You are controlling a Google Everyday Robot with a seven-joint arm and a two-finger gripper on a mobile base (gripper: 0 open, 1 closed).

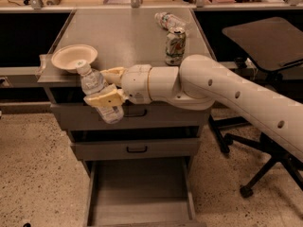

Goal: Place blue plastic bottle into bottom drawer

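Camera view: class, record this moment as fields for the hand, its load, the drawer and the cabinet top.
hand: before the top drawer front, shut on the blue plastic bottle
blue plastic bottle: tilted, cap up-left, in midair
bottom drawer: pulled open, grey floor showing
cabinet top: bowl, soda can, second bottle lying flat

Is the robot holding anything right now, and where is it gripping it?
The gripper, in front of the top drawer, is shut on the blue plastic bottle, gripping it around its middle.

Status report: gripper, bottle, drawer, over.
Gripper shut on blue bottle, at top drawer height. Bottle tilted, cap up-left. Bottom drawer open below; middle drawer closed.
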